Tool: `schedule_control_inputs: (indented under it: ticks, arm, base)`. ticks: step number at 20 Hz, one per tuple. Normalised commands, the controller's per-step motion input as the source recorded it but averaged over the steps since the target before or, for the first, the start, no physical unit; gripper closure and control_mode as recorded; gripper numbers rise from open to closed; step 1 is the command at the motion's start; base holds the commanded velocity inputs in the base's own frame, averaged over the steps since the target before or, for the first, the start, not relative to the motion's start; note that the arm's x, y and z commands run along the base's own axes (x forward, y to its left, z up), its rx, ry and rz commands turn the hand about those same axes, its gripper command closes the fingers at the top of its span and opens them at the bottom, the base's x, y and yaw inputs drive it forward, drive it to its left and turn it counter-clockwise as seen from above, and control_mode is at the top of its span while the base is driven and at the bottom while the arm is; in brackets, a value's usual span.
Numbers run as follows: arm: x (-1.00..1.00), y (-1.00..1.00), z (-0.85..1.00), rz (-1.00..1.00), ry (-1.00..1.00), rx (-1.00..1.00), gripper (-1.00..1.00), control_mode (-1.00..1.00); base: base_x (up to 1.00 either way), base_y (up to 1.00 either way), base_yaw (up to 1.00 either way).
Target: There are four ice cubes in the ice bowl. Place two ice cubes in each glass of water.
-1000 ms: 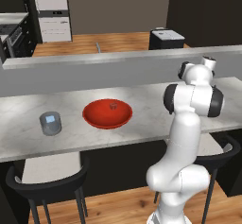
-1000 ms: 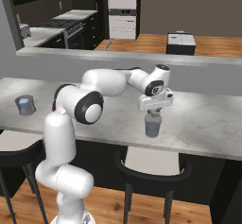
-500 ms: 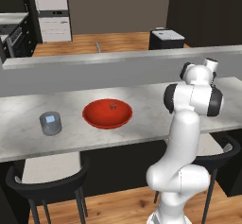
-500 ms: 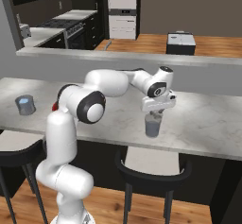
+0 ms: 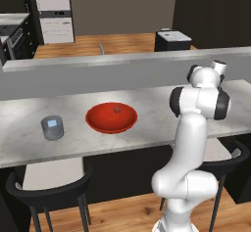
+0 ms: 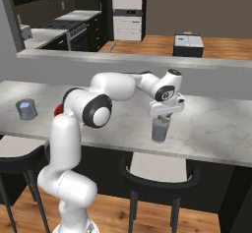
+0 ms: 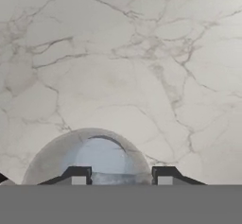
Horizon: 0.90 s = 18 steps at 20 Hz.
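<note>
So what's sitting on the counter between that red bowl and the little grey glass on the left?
Nothing: in the left base view, bare marble counter separates the red bowl from the grey glass.

Glossy red ice bowl (image 5: 111,118), grey translucent tumblers (image 5: 52,127), white grey-veined marble counter (image 5: 147,104).

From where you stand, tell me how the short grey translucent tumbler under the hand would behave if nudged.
The short grey translucent tumbler looks taller than wide and already leans, so it could tip. The white marble counter seems smooth, offering little grip. It appears water-filled, so likely heavyish and apt to slosh.
</note>
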Motion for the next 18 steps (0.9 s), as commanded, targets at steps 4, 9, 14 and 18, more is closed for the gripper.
schedule_control_inputs:
  ticks: [4, 9, 14, 18]
  arm:
    - [0.1, 0.0, -0.05, 0.0, 0.0, 0.01, 1.0, -1.0]
    - [0.0, 0.1, -0.05, 0.0, 0.0, 0.01, 1.0, -1.0]
    - [-0.03, 0.1, -0.11, 0.0, 0.0, 0.0, 1.0, -1.0]
    - [-0.18, 0.0, -0.05, 0.0, 0.0, 0.0, 1.0, -1.0]
  base:
    - [0.0, 0.0, 0.0]
    - [0.0, 0.0, 0.0]
    - [0.0, 0.0, 0.0]
    - [0.0, 0.0, 0.0]
